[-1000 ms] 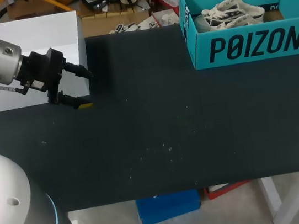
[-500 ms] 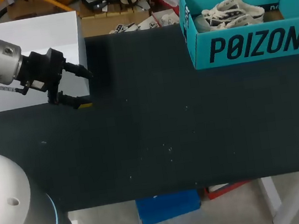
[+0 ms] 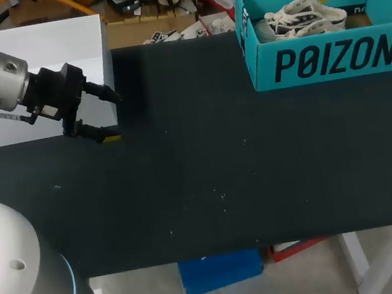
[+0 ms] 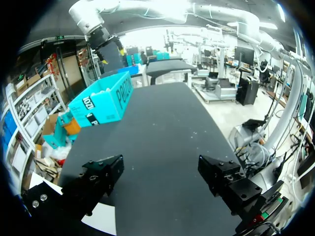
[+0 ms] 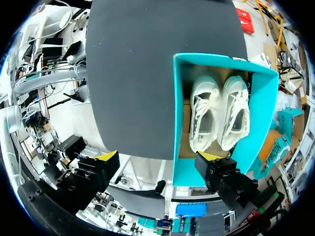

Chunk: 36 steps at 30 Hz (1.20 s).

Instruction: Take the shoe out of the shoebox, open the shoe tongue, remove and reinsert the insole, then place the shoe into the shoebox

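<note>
Sitting in the far right corner of the bench [image 3: 183, 156] is the blue-green shoebox [image 3: 330, 59]. Two white shoes [image 3: 305, 16] lie side by side inside it, with their open tops facing up. The right gripper [image 5: 160, 157] hangs over the box and looks down into it. Its two fingers are spread wide apart and hold nothing. One yellow tip is over a wall of the box, and the other is out past the box. The left gripper [image 3: 113, 118] is far from the box, near the bench's left edge, just beside a flat white block [image 3: 44, 51]. Its fingers are spread wide too, with nothing between them.
</note>
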Motion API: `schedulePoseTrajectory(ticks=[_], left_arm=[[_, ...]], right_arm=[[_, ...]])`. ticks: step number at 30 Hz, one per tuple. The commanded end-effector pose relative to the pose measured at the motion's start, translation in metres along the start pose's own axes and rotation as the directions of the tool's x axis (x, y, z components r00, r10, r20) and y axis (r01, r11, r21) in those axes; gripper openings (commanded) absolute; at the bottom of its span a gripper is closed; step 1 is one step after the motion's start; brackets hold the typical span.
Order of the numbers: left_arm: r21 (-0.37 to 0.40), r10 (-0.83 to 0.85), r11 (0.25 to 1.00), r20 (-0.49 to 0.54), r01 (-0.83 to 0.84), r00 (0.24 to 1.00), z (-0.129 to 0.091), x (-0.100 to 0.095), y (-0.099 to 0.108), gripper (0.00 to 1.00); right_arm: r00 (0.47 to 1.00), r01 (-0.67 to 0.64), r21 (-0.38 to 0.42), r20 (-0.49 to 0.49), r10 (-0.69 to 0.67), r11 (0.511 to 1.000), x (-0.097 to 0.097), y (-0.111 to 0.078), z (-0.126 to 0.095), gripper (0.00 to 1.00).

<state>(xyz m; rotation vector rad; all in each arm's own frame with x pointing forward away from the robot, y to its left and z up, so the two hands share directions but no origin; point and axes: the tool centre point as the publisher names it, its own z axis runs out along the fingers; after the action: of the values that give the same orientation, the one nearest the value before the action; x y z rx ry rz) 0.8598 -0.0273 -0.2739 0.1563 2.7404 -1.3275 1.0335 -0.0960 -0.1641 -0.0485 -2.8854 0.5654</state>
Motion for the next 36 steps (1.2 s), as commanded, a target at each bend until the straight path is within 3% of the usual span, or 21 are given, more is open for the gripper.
schedulePoseTrajectory(ticks=[1,7,14,27,33,36], left_arm=[[-0.006,-0.001,1.0,-0.001,0.001,1.0,0.0,0.0,-0.001,1.0],[-0.006,-0.001,1.0,-0.001,0.001,1.0,0.0,0.0,-0.001,1.0],[-0.006,-0.001,1.0,-0.001,0.001,1.0,0.0,0.0,-0.001,1.0],[-0.006,-0.001,1.0,-0.001,0.001,1.0,0.0,0.0,-0.001,1.0],[-0.006,-0.001,1.0,-0.001,0.001,1.0,0.0,0.0,-0.001,1.0],[-0.006,-0.001,1.0,-0.001,0.001,1.0,0.0,0.0,-0.001,1.0]], right_arm=[[0.914,0.0,-0.005,0.405,0.002,1.0,0.007,-0.001,0.004,1.0],[0.918,-0.026,-0.084,0.392,0.057,0.996,0.005,0.003,0.008,1.0],[0.934,-0.092,-0.168,0.328,0.144,0.981,0.028,0.015,0.018,1.0],[0.916,-0.179,-0.232,0.316,0.248,0.956,0.081,0.035,0.015,1.0],[0.93,-0.146,-0.258,0.293,0.221,0.955,0.097,0.054,0.018,1.0],[0.93,-0.146,-0.258,0.293,0.221,0.955,0.097,0.054,0.018,1.0]])
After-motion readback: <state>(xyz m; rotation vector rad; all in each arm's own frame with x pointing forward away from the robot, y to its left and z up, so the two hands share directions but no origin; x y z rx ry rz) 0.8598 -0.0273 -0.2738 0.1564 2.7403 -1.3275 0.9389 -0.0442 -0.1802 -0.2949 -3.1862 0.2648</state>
